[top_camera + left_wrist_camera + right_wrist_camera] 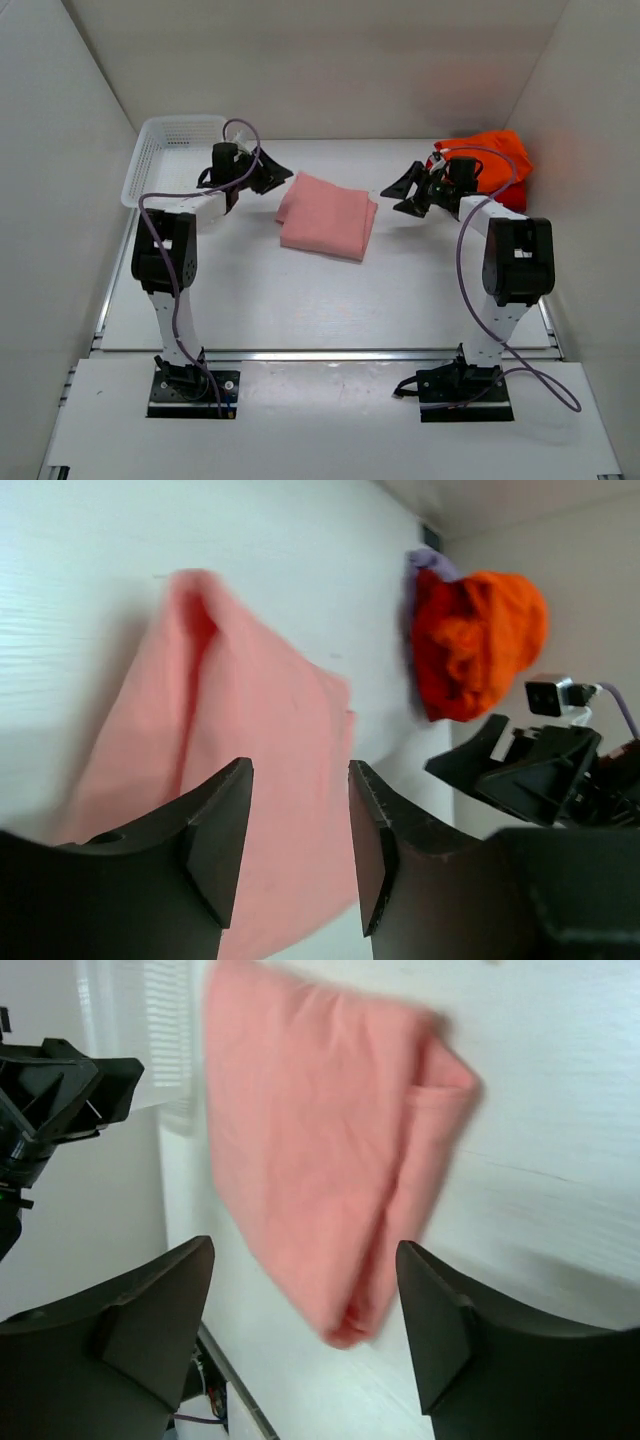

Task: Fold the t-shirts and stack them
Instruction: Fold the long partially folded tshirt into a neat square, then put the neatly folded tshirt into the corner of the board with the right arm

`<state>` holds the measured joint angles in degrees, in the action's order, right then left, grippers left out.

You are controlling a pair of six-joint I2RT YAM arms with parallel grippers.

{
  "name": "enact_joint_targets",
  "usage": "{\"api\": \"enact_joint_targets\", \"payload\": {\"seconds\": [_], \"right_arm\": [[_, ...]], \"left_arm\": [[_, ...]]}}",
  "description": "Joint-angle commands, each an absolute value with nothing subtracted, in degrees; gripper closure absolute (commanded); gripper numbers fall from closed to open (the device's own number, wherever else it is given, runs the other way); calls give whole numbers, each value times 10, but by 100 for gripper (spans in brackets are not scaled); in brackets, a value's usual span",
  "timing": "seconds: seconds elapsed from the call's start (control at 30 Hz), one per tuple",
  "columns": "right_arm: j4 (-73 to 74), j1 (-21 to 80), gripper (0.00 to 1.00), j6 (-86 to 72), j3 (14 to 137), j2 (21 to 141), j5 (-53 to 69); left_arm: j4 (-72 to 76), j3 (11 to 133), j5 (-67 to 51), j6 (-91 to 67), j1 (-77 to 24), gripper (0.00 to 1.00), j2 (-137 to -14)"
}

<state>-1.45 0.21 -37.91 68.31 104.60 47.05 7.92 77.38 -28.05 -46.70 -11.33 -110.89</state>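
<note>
The pink shirt (pixel 328 215) is found folded into a compact packet, lying flat near the middle of the surface (pixel 250 290), slightly askew to its edges. It is placed between the two hands and is touched by neither.

The left hand (pixel 272 178) is held just off the packet's far-left corner with its fingers parted and nothing between them. The right hand (pixel 400 197) is held just off the packet's right edge. Its fingers are spread wide and it is likewise empty. Both hands are pointed inward at the folded shirt.

The orange shirt (pixel 495 155) is seen bunched, unfolded, in the far right corner, with the red shirt (pixel 512 196) partly visible beneath and beside it. This pile is located behind the right wrist, on the side away from the way the right hand is pointed. No long axis can be made out in the heap. It is well apart from the left hand, with the pink packet in between.

It is judged that the next shirt is best fetched by the right arm, once the hand is turned toward the corner.

A white basket (pixel 160 150) is noted at the far left.
</note>
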Motion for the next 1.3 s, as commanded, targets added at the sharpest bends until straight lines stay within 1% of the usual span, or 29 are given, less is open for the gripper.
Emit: {"api": "enact_joint_targets", "payload": {"seconds": [0.0,0.03,0.07,0.1,0.17,0.27,0.3,0.33,0.43,0.47,0.57,0.63,0.73,0.8,0.87,0.9,0.93,1.0,1.03,1.13,1.2,1.27], "right_arm": [[-1,2,28,-350,700,1067,443],[0,3,26,-345,685,1063,425],[0,2,25,-335,673,1060,405],[-1,13,25,-332,658,1058,393],[-5,24,26,-331,642,1063,389],[-20,41,26,-340,632,1079,385],[-32,45,26,-347,633,1084,382],[-33,48,25,-352,635,1098,382],[-34,54,17,-354,643,1116,369],[-37,55,12,-357,643,1117,366],[-38,59,12,-362,639,1114,364],[-41,56,16,-360,638,1115,365],[-40,61,14,-360,637,1129,362],[-44,59,13,-363,635,1126,361],[-47,59,18,-360,626,1116,353],[-40,60,23,-352,628,1114,348],[-39,63,26,-350,628,1111,348],[-38,61,28,-348,630,1117,356],[-43,61,32,-351,632,1119,365],[-53,71,49,-348,629,1119,377],[-44,70,49,-336,639,1117,366],[-33,69,44,-315,650,1114,357]], "left_arm": [[133,765,-354,-518,-75,45,-1155],[162,737,-371,-528,-77,46,-1154],[181,699,-373,-529,-79,43,-1143],[185,682,-372,-522,-79,42,-1134],[201,635,-380,-519,-77,42,-1122],[231,603,-388,-533,-82,43,-1119],[231,598,-387,-534,-80,41,-1117],[229,602,-377,-530,-83,39,-1121],[185,632,-336,-503,-81,39,-1128],[178,637,-322,-494,-80,39,-1134],[163,656,-291,-485,-79,39,-1145],[150,678,-288,-478,-77,39,-1155],[133,701,-282,-463,-79,39,-1174],[148,698,-282,-468,-76,39,-1172],[153,698,-260,-468,-78,38,-1171],[147,706,-251,-461,-78,39,-1174],[139,715,-243,-459,-77,38,-1175],[128,741,-233,-452,-83,39,-1194],[115,761,-236,-448,-83,38,-1213],[100,796,-250,-448,-82,39,-1253],[98,802,-271,-448,-88,44,-1266],[115,778,-268,-451,-91,44,-1260]]}}
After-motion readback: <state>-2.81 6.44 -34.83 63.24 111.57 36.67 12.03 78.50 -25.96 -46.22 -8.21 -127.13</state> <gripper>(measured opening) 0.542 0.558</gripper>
